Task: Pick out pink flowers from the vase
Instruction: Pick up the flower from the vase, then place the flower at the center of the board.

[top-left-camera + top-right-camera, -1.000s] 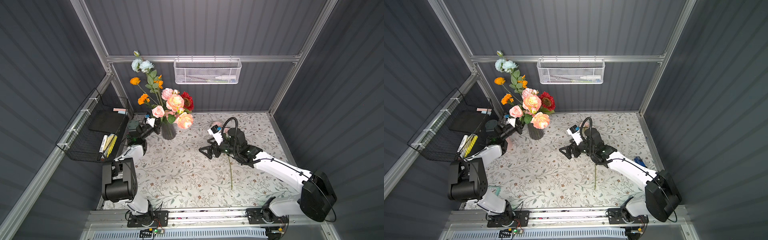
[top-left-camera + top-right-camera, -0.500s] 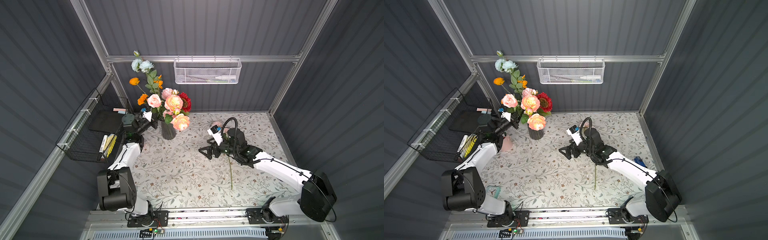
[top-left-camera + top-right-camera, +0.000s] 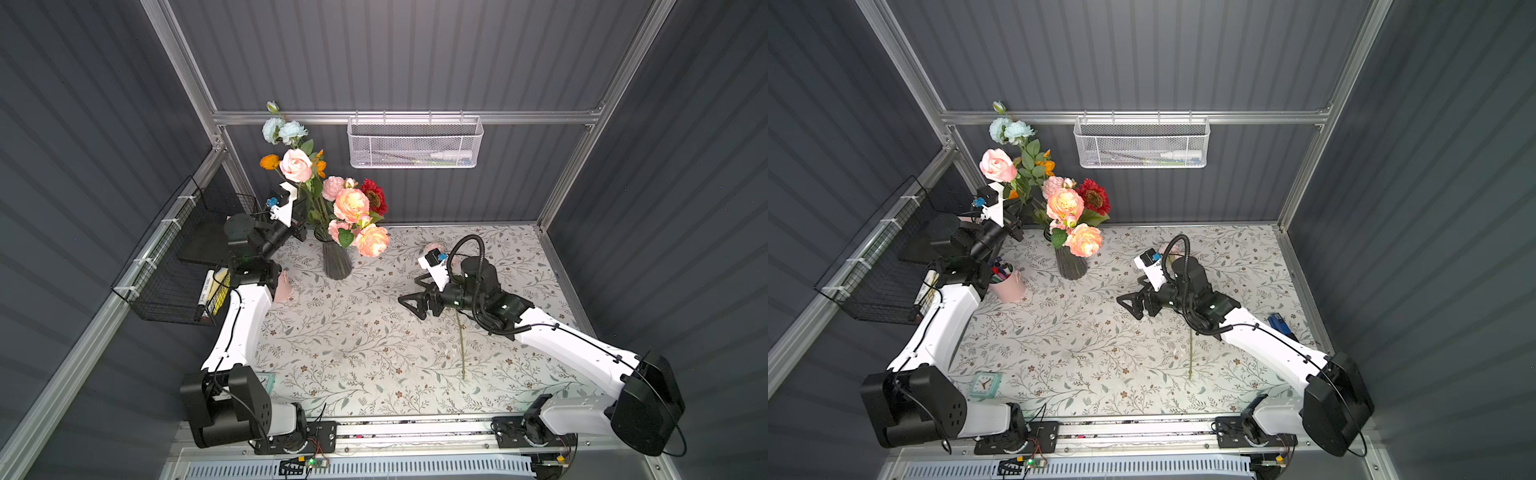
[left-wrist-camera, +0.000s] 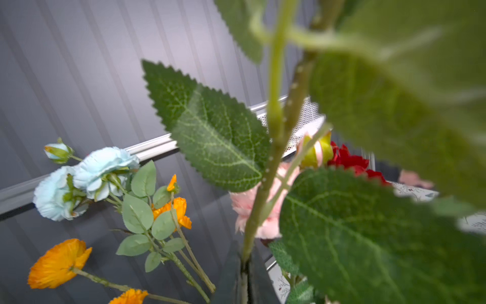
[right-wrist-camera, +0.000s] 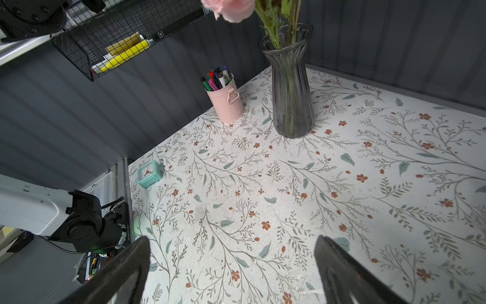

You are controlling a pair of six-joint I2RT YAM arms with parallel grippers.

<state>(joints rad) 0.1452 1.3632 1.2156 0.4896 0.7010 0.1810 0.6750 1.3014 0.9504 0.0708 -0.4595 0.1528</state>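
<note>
The dark ribbed glass vase (image 3: 336, 259) (image 3: 1071, 264) (image 5: 292, 86) stands at the back left of the table with pink flowers (image 3: 351, 204) (image 3: 1064, 203) among other blooms. My left gripper (image 3: 297, 226) (image 3: 1017, 226) (image 4: 244, 265) is shut on the thin green stem (image 4: 252, 223) of one pink rose (image 3: 295, 165) (image 3: 998, 165), raised beside the bouquet; the stem's lower end is hidden. My right gripper (image 3: 415, 297) (image 3: 1133, 301) (image 5: 231, 239) hangs open and empty over the table's middle. Another pink flower lies flat under the right arm, its stem (image 3: 461, 349) (image 3: 1190, 353) showing.
Orange, pale blue (image 3: 284, 129) and dark red (image 3: 374, 197) blooms share the vase. A pink cup of pens (image 3: 1007, 282) (image 5: 226, 101) stands left of it. A teal clock (image 3: 984, 384) sits front left. A black wire basket (image 3: 174, 266) and a white mesh basket (image 3: 413, 143) hang on the walls.
My left gripper has risen and drawn back to the left with the pink rose, lifting its bloom above the other pink flowers. The right arm has moved only slightly.
</note>
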